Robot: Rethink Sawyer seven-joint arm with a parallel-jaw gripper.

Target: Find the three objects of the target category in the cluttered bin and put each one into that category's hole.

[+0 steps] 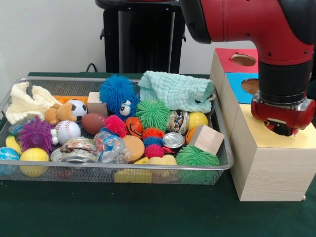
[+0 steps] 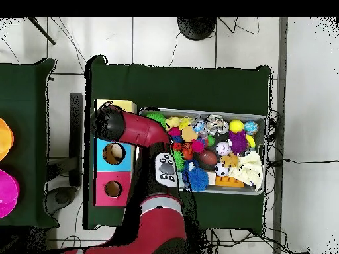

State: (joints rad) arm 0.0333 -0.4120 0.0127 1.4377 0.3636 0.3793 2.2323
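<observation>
The silver wire-mesh bin [image 1: 148, 169] lies on the green table, full of mixed clutter; it also shows in the overhead view [image 2: 198, 111]. The yellow-topped wooden box [image 1: 264, 158] stands right of it, nearest the camera. My gripper [image 1: 282, 129] points straight down, low over the yellow top, and it covers the hole, so the hole is hidden. I see nothing in the gripper. In the overhead view the arm's end [image 2: 108, 123] covers most of the yellow-topped box [image 2: 120, 104].
The blue-topped box [image 1: 238, 85] and the red-topped box [image 1: 228, 58] stand in a row behind the yellow one. The bin holds spiky balls [image 1: 153, 113], tins [image 1: 174, 140], wooden blocks [image 1: 206, 139], sports balls [image 1: 67, 130] and cloths [image 1: 175, 91].
</observation>
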